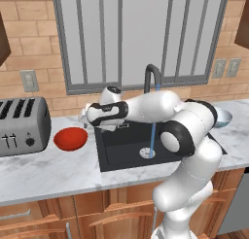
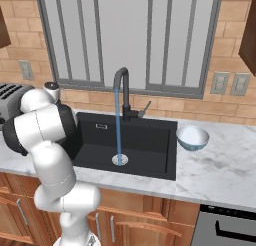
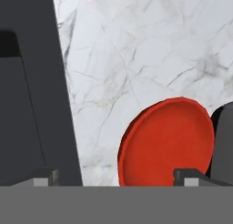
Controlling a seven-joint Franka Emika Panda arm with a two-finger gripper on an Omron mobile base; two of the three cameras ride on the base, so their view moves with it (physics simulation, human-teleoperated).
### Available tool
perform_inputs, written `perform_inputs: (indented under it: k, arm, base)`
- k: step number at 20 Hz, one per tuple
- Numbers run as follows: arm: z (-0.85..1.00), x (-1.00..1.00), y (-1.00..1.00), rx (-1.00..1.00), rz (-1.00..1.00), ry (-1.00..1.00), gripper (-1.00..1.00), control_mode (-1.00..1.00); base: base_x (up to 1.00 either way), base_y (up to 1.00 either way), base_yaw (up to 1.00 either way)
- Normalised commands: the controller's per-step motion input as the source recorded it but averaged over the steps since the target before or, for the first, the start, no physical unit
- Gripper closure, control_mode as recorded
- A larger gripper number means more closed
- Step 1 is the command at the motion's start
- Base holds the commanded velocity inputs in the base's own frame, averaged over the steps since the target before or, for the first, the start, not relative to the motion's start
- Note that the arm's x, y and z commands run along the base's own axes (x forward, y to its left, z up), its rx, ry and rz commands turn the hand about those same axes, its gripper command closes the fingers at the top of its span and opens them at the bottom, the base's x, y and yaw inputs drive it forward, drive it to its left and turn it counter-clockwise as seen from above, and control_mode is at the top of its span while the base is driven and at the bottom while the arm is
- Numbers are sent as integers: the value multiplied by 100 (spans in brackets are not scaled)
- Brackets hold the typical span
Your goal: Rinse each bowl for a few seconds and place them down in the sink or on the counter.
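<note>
**Red bowl to be taken by its rim, pincer spread wide above it**

The red bowl lies on the surface just left of the sink, near a toaster. It is judged light, rigid and glossy, so slippery once wet; a hold across the thin rim is advised. The pincer hangs beside it with jaws fully apart, nothing held. Two bowls are counted: the red one and a pale bowl just right of the sink. One faucet is seen, water running.
</note>
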Motion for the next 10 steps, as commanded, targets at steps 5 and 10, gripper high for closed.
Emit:
perform_inputs:
  k: [5, 10]
  arm:
    - [-25, 13, 11, 0, 0, 0, -100, -100]
    - [-22, 12, 11, 0, 0, 0, -100, -100]
  base:
    - [0, 0, 0]
    - [0, 0, 0]
